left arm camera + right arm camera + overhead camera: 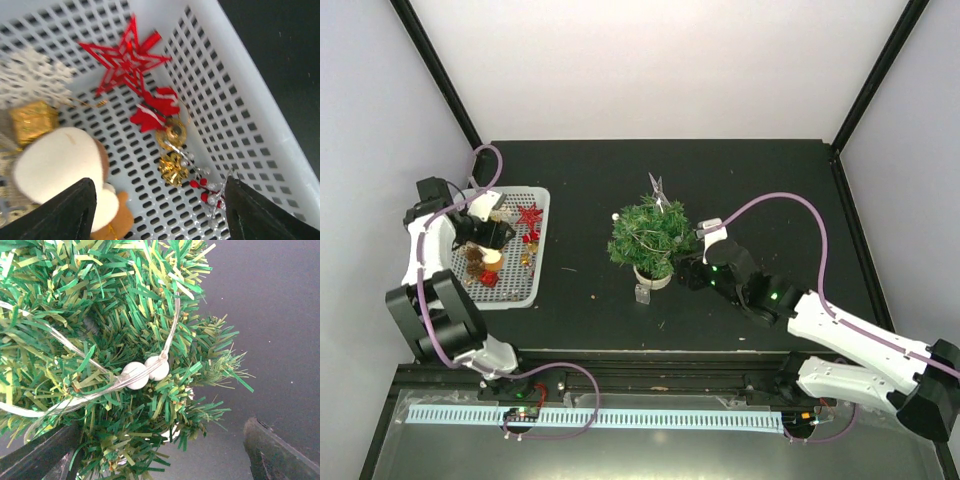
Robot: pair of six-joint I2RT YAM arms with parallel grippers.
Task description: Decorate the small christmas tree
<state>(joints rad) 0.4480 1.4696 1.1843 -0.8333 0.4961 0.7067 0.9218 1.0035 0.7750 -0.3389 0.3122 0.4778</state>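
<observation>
The small christmas tree (650, 235) stands mid-table in its cream pot (653, 277). A silver sprig (660, 190) sticks out of its top and a white bead (616, 216) shows at its left. In the right wrist view the tree (100, 315) carries two white beads (145, 372) on a clear wire. My right gripper (692, 270) is open beside the pot, and its left finger (40, 455) is under the foliage. My left gripper (485, 232) is open and empty above the white basket (535, 290). Its fingers (260, 215) straddle a gold bell (172, 167) and a red berry sprig (207, 192).
The basket (240, 100) also holds a red star (125, 60), a white snowflake (30, 80), a gold gift box (32, 120), a red bow (155, 107) and a cream-and-brown plush (60, 170). A small clear piece (642, 294) lies in front of the pot.
</observation>
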